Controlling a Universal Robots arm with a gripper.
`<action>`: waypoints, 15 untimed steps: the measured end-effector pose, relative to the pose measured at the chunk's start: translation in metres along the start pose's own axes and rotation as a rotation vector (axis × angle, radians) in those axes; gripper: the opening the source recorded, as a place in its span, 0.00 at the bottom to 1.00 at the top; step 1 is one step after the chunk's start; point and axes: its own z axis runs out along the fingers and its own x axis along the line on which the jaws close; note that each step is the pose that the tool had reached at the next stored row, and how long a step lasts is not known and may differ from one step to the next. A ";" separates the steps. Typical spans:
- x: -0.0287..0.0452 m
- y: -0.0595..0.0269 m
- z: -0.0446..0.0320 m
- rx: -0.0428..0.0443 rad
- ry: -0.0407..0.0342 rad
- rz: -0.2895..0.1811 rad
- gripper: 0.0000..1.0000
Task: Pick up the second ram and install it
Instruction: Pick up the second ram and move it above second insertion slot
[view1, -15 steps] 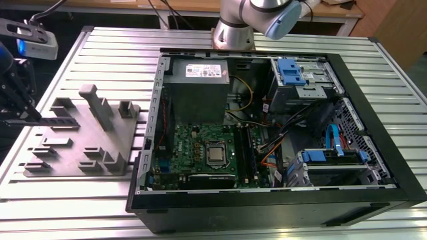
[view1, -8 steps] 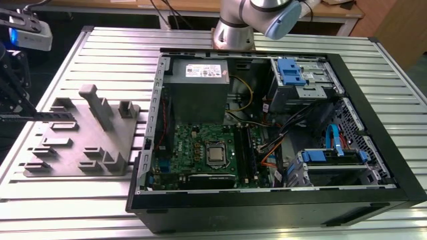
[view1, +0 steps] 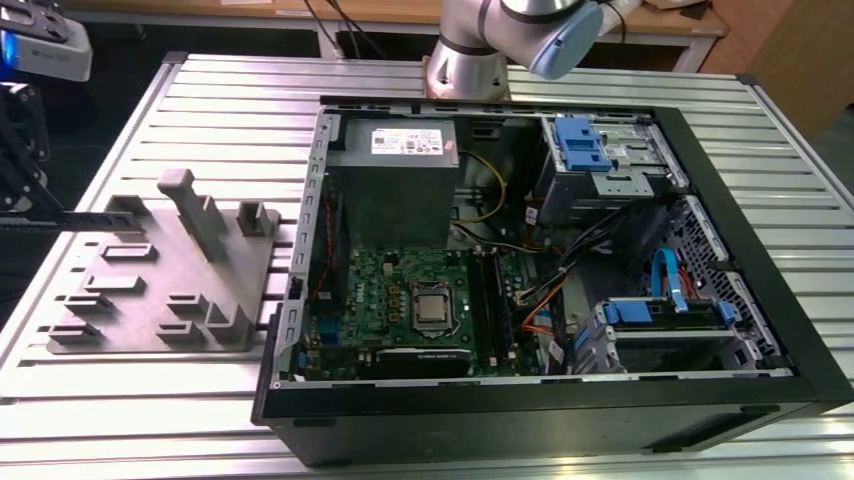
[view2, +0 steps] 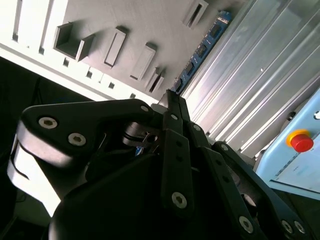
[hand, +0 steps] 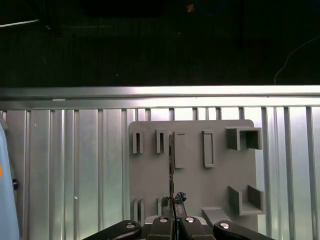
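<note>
The gripper is clenching its fingers on one end of the second ram — the blue strip is reaching away from the fingertips, edge-up, over the grey fixture. The fixture is lying on the ribbed metal table at the exterior view's left, and the open computer case is sitting just beside it — to the exterior view's right.

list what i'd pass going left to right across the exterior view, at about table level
grey plastic fixture → green motherboard → blue-trimmed drive cage → computer case's right wall
</note>
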 end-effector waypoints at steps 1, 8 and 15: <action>-0.0001 0.0001 -0.0019 0.0000 -0.0005 0.000 0.08; -0.0006 0.0007 -0.0172 -0.0001 -0.0028 0.000 0.08; -0.0011 0.0014 -0.0334 -0.0003 -0.0062 0.000 0.08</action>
